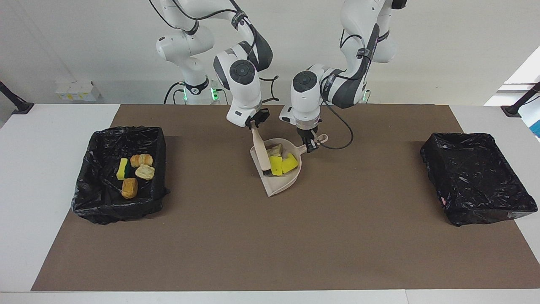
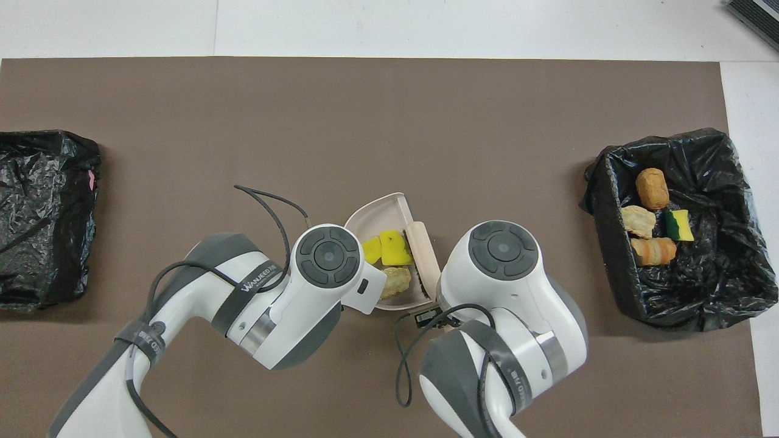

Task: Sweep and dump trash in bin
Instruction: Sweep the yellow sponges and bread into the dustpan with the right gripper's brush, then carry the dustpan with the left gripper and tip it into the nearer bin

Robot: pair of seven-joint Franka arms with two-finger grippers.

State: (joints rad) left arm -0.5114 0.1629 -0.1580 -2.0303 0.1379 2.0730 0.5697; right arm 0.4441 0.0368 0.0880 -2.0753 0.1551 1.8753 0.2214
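Bare brown mat on the worktop [image 1: 270, 253] lies closest to the lens, and we read that open stretch as free room for carrying a load either way. Mid-mat sits the beige dustpan [image 1: 282, 182], mouth toward our right, its handle pinched by our left tool [image 1: 312, 143], probably to steady it against the push. Our right tool [image 1: 254, 123] pinches the brush [image 1: 261, 154], which slants down into the pan over three pieces of trash [image 1: 282, 162]: two yellow sponge bits and a tan chunk. Four more scraps [image 1: 134, 171] already lie in the black-lined bin [image 1: 90, 169] at the right arm's end; the second bin [image 1: 476, 177], at the left arm's end, looks empty. Both bins stand well apart from the pan, so the raised bin rim seems the only edge to clear when we tip.
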